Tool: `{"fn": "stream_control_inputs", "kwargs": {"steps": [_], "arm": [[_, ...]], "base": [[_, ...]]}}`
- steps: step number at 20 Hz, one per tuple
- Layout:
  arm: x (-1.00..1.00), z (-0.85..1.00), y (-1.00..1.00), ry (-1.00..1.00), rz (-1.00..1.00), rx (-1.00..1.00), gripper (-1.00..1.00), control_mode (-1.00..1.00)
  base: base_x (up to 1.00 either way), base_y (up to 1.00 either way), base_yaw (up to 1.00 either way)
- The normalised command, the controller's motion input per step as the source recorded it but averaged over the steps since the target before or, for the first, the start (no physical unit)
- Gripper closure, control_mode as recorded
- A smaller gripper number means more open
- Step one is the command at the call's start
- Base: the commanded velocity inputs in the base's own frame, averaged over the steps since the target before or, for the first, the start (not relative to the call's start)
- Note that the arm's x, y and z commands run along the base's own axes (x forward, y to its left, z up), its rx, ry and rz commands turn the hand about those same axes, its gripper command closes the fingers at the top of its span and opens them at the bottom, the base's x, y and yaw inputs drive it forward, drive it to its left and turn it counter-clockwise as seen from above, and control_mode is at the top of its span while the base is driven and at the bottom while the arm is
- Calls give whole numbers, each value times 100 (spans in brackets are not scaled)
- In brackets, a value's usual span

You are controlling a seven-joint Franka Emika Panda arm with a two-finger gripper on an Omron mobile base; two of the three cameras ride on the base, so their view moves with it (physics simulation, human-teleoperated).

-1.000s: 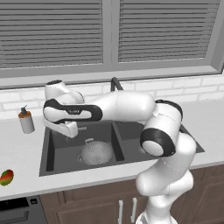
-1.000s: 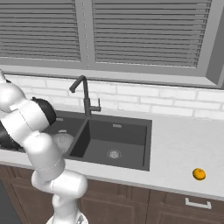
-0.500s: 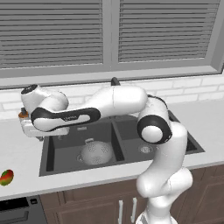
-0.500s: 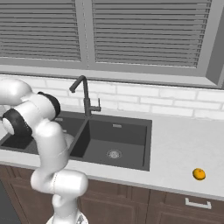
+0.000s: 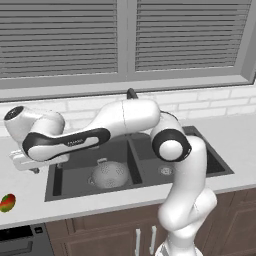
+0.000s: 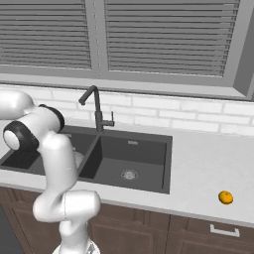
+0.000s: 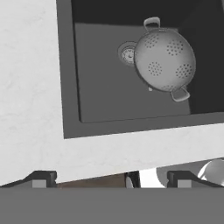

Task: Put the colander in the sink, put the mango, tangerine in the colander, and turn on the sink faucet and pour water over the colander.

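Silvery metal is seen in the left basin of the sink: the colander sits there already, beside the drain. In the hand view the colander lies at about 1 o'clock from the gripper, and the two finger tips at the bottom stand wide apart with nothing between them.

The mango is seen in the left base view, on the counter at the far left, near the front edge. The gripper hangs over the counter just left of the sink, and from there the mango lies at about 7 o'clock, near but apart. The mango's long side cannot be told from here.

The tangerine is far off on the right counter, well apart from the gripper. So the mango is judged the nearer fruit and the likely next one to be picked up.
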Motion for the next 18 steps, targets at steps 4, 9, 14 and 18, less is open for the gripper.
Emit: {"fn": "stream_control_inputs", "kwargs": {"steps": [4, 9, 14, 18], "arm": [[-20, -18, 7, 0, 6, 5, -100, -100], [-8, -26, 0, 0, 9, 12, -100, -100], [0, -34, 11, 0, 16, 23, -100, -100], [0, -35, 24, 0, 18, 23, -100, -100]], "base": [[0, 0, 0], [0, 0, 0], [0, 0, 0], [0, 0, 0]]}}
